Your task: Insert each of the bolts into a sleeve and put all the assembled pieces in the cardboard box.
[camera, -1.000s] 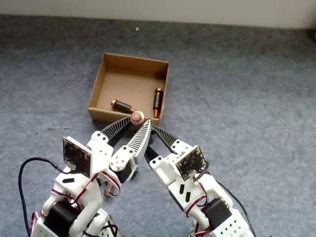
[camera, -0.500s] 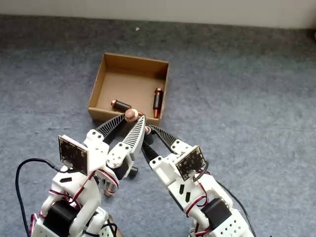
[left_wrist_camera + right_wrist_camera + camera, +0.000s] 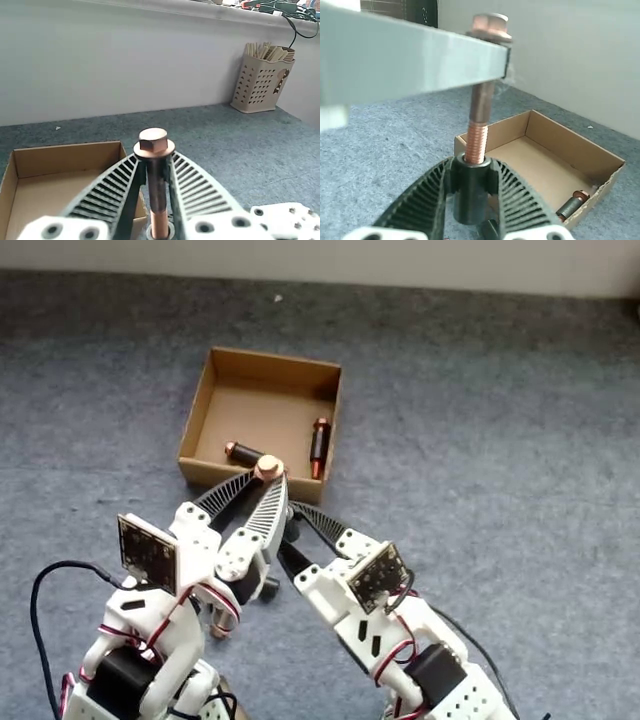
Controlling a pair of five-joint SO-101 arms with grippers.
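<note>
Just short of the box's (image 3: 262,361) near wall, the right gripper (image 3: 470,170) is clamped on a black sleeve (image 3: 469,197), holding it upright. Directly above, the left gripper (image 3: 155,162) grasps a copper bolt (image 3: 154,146) by the shank just under its head. The bolt is also upright, with its threaded tip sitting in the sleeve's mouth. Inside the box lie two assembled pieces, one (image 3: 243,453) along the near wall and the other (image 3: 320,443) against the wall on the right arm's side.
</note>
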